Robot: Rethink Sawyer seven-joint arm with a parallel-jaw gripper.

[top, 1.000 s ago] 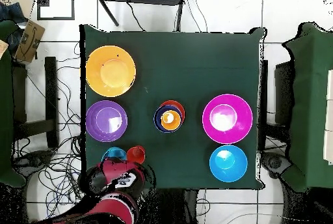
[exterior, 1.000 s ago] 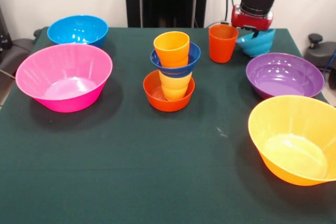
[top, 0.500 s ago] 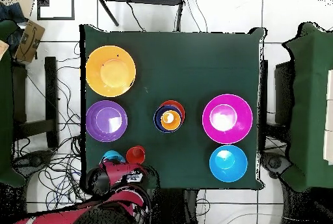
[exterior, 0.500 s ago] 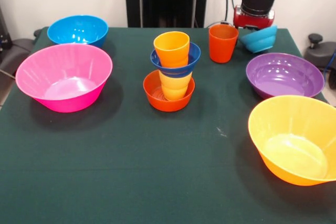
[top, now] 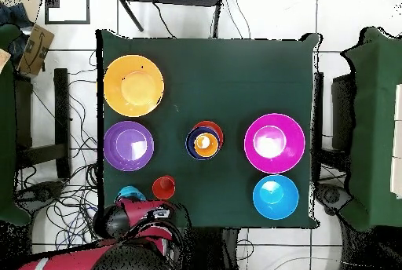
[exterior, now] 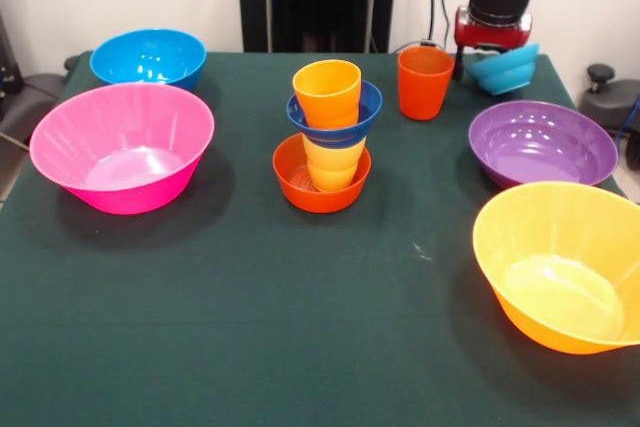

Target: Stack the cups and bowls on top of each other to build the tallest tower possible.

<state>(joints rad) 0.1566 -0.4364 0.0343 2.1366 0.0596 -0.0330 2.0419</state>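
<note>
Tower point(exterior: 329, 137) between large bowls point(exterior: 122, 145)

Tower point(exterior: 330, 142) mid-counter: orange-red bowl point(exterior: 321, 175), yellow cup point(exterior: 334, 162), dark blue bowl point(exterior: 335, 115), light orange cup point(exterior: 327, 92) on top. Red-orange cup point(exterior: 424, 82) upright behind it. Cyan bowl point(exterior: 503, 68) tilted, under pincer point(exterior: 492, 45). Remaining bowls scattered around, upright.

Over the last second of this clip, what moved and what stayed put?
The pincer has pushed the cyan bowl along the table at the far corner by the red-orange cup; a second ago the bowl sat tilted, closer to the cup, and now it sits farther from it, still tilted. The tower, the purple bowl, the pink bowl, the blue bowl and the yellow-orange bowl have not shifted.
</note>
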